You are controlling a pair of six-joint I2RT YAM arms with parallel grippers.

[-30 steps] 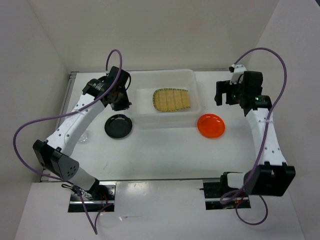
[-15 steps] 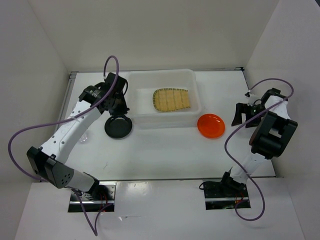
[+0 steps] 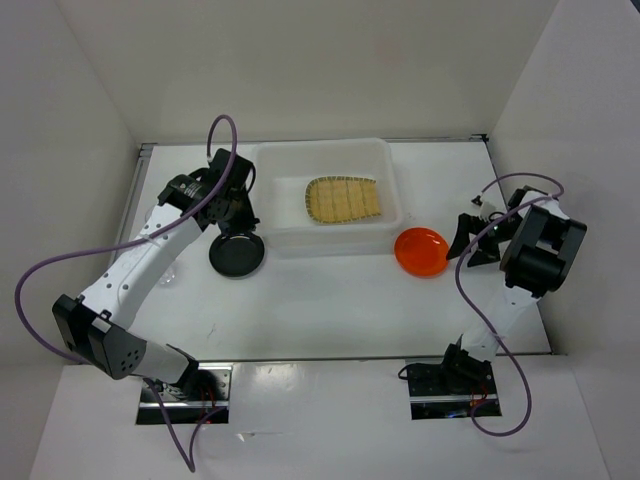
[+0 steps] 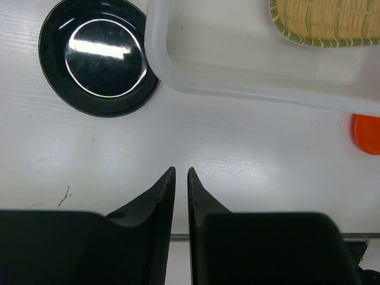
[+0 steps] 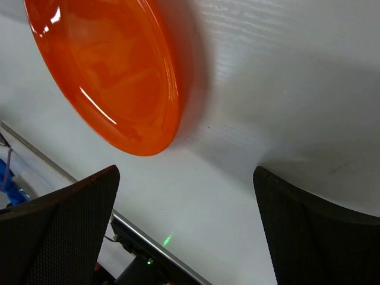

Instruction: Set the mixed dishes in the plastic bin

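The translucent plastic bin [image 3: 385, 160] stands at the back centre with the tan bamboo tray [image 3: 343, 199] lying inside it. A black plate [image 3: 237, 252] rests on the table in front of the bin's left corner. My left gripper [image 3: 241, 215] hovers well above that plate, jaws nearly together with nothing between them. In the left wrist view the black plate [image 4: 95, 56] lies ahead and to the left of the left gripper [image 4: 181, 169]. The orange plate [image 3: 421, 251] sits right of the bin's front. My right gripper [image 3: 465, 247] stands wide open just right of it, low over the table, and the orange plate [image 5: 113, 71] lies beyond its fingertips.
A small clear glass cup [image 3: 169, 273] sits on the table left of the black plate, close to the left arm. White walls enclose the table on three sides. Purple cables loop off both arms.
My right arm has swung from the back right down and forward to the orange plate's right side. The left gripper has shifted slightly toward the black plate.
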